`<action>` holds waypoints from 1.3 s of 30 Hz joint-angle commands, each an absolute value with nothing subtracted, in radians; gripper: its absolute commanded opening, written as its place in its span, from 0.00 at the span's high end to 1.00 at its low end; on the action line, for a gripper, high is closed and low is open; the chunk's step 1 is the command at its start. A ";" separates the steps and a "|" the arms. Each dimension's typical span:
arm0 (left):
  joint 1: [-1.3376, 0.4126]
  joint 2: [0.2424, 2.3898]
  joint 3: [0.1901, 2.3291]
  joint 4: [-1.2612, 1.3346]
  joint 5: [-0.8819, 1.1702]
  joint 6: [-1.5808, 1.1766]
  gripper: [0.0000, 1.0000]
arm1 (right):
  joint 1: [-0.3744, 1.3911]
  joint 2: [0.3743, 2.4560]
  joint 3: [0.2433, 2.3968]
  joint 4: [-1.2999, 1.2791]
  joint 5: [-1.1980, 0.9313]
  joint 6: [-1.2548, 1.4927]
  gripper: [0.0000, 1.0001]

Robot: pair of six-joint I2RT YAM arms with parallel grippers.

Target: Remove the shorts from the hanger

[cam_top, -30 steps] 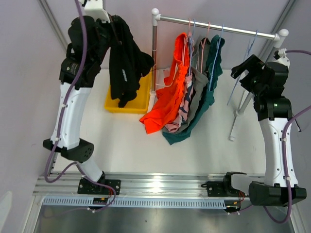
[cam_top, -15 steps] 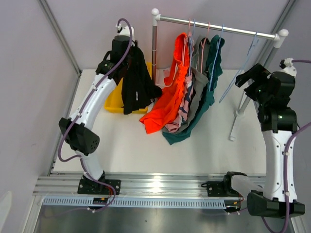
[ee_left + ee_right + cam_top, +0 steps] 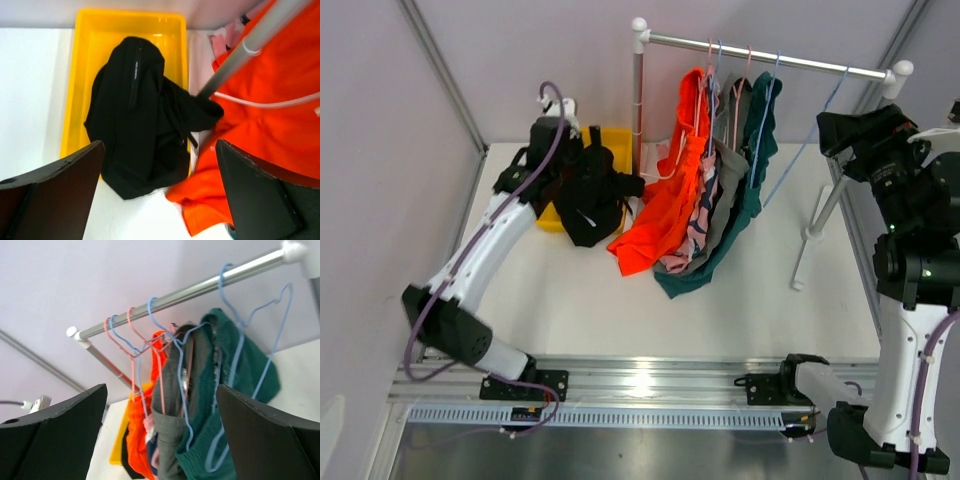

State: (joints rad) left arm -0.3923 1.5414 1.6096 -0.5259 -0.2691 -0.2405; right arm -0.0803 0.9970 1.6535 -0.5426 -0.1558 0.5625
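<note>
One white table carries the whole scene, with a metal clothes rack standing at its far side. The left arm reaches forward and slightly right toward the rack's left post. The right arm rises at the right edge of the table, its wrist turned toward the rail.

Four pairs hang on wire hangers, packed close together on the left half of the rail. From left to right they are the orange shorts, the pink patterned shorts, the grey shorts and the teal shorts. The orange pair hangs lowest on the left and touches the post.

The black shorts are off the rail. They lie bunched across the yellow bin just left of the post, spilling over its near and right rims, with one fold against the foot of the post and the orange fabric.

An empty blue hanger hangs tilted on the right part of the rail, apart from the others.

The left gripper hovers above the black shorts with its jaws spread wide, gripping nothing. The right gripper faces the hung shorts from below the rail, near the empty hanger, with its jaws equally wide and nothing between them.
</note>
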 commanded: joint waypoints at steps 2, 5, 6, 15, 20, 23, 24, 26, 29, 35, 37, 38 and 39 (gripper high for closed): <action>-0.400 1.310 1.461 -0.486 -0.177 -0.282 0.01 | -0.049 1.124 1.660 -0.427 -0.259 0.620 0.04; -0.406 1.207 1.379 -0.520 -0.150 -0.269 0.01 | -0.003 1.215 1.696 -0.408 -0.256 0.609 0.09; -0.407 1.168 1.353 -0.541 -0.149 -0.256 0.01 | 0.011 1.236 1.721 -0.411 -0.247 0.603 0.11; -0.408 1.040 1.283 -0.604 -0.161 -0.198 0.01 | 0.090 1.359 1.726 -0.391 -0.163 0.575 0.14; -0.408 0.993 1.210 -0.581 -0.164 -0.190 0.01 | 0.112 1.382 1.672 -0.370 -0.137 0.581 0.28; -0.408 0.985 1.192 -0.574 -0.164 -0.189 0.01 | 0.130 1.393 1.648 -0.361 -0.120 0.581 0.37; -0.408 0.985 1.187 -0.572 -0.164 -0.187 0.01 | 0.133 1.403 1.644 -0.360 -0.120 0.583 0.37; -0.408 0.979 1.175 -0.571 -0.164 -0.186 0.01 | 0.147 1.413 1.638 -0.362 -0.114 0.583 0.39; -0.408 0.970 1.166 -0.563 -0.166 -0.186 0.01 | 0.163 1.428 1.635 -0.357 -0.103 0.580 0.49; -0.408 0.960 1.146 -0.551 -0.166 -0.181 0.01 | 0.169 1.443 1.651 -0.364 -0.094 0.574 1.00; -0.408 0.962 1.143 -0.548 -0.147 -0.181 0.01 | 0.169 1.439 1.660 -0.368 -0.084 0.571 1.00; -0.408 0.963 1.147 -0.548 -0.131 -0.179 0.01 | 0.170 1.436 1.663 -0.376 -0.081 0.569 1.00; -0.408 0.963 1.152 -0.546 -0.111 -0.179 0.01 | 0.170 1.433 1.666 -0.377 -0.078 0.568 1.00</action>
State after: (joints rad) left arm -0.4034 0.9810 1.1503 -0.5854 -0.1673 -0.2001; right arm 0.1688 1.4475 1.6333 -0.3832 -0.1070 0.5724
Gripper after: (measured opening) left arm 0.993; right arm 0.042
